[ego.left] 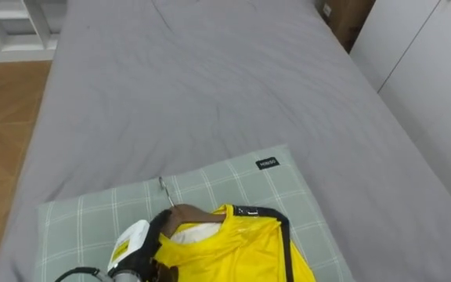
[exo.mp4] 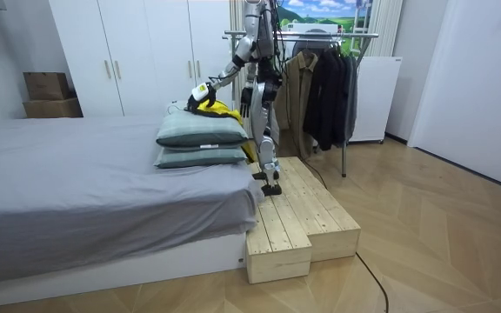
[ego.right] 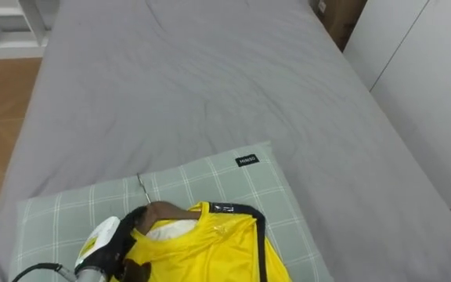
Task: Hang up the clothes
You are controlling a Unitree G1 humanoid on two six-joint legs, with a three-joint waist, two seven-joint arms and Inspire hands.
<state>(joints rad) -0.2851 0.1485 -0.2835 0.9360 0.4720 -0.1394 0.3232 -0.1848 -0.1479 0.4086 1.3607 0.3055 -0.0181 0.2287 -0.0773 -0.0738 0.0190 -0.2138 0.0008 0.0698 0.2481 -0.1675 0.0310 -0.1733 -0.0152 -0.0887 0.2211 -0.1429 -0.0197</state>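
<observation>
A yellow shirt [ego.left: 237,251] with dark trim is on a brown wooden hanger [ego.left: 188,213], lying on a green checked pillow [ego.left: 210,184] at the near end of the bed. The hanger's metal hook [ego.left: 163,188] points toward the far end of the bed. My left hand [ego.left: 135,247] comes in from the lower left, its dark fingers still open at the hanger at the shirt's collar. In the room view my left hand [exo.mp4: 200,94] reaches over two stacked pillows [exo.mp4: 198,130], and my right hand [exo.mp4: 247,102] hangs at my side.
The grey bed [ego.left: 210,78] stretches ahead. I stand on a wooden platform [exo.mp4: 298,217] beside it. Behind me is a clothes rack [exo.mp4: 320,35] with dark coats [exo.mp4: 324,96]. White wardrobes [exo.mp4: 146,52] and cardboard boxes [exo.mp4: 49,91] line the far wall.
</observation>
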